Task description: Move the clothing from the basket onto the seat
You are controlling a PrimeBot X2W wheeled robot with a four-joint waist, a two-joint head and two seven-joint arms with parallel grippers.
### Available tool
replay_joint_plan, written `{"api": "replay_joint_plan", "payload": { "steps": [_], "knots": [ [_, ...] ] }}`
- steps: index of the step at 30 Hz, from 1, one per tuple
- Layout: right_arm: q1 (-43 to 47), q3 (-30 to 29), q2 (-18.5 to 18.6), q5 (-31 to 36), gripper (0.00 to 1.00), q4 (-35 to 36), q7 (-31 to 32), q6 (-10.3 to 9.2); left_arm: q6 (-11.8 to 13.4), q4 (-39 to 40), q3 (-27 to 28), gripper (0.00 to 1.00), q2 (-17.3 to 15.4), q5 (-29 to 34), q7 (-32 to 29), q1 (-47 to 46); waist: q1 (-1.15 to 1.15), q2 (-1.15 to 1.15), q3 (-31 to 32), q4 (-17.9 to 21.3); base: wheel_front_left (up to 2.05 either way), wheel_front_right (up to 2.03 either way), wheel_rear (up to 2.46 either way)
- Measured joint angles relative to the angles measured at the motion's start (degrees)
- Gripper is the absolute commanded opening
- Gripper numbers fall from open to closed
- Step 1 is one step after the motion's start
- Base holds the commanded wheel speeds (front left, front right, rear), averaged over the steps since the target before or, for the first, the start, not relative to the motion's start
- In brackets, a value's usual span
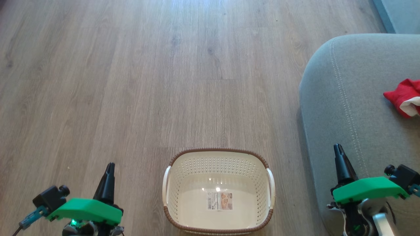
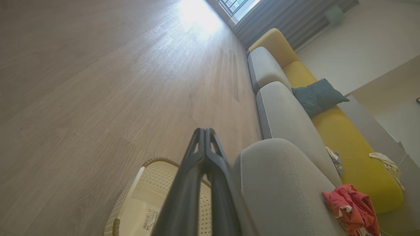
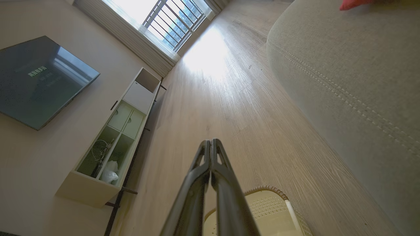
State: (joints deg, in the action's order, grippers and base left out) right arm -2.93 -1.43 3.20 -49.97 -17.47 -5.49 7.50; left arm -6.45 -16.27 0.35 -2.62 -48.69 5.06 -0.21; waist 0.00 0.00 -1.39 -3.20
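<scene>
The basket stood on the floor just beside the seat, its bare bottom showing a label. The clothing lay in a crumpled red heap on the seat, well apart from the basket. The left claw hung over the floor left of the basket, fingers pressed together and empty. The right claw hung over the seat's near edge, also together and empty.

Wood floor carries the cream basket, just beside the grey seat. Red clothing lies bunched on the seat, possibly both garments.
</scene>
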Motion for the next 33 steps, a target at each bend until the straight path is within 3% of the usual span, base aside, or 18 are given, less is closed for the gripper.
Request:
{"api": "replay_joint_plan", "payload": {
  "steps": [33],
  "knots": [
    [0.0,-2.5,0.0,-20.5,0.0,0.6,5.4,-0.01,-0.4,0.1,1.9,0.0,0.1,-21.0,-5.6,-1.2,0.0,0.0,0.6,1.6,0.0,0.0,0.0]
  ]
}}
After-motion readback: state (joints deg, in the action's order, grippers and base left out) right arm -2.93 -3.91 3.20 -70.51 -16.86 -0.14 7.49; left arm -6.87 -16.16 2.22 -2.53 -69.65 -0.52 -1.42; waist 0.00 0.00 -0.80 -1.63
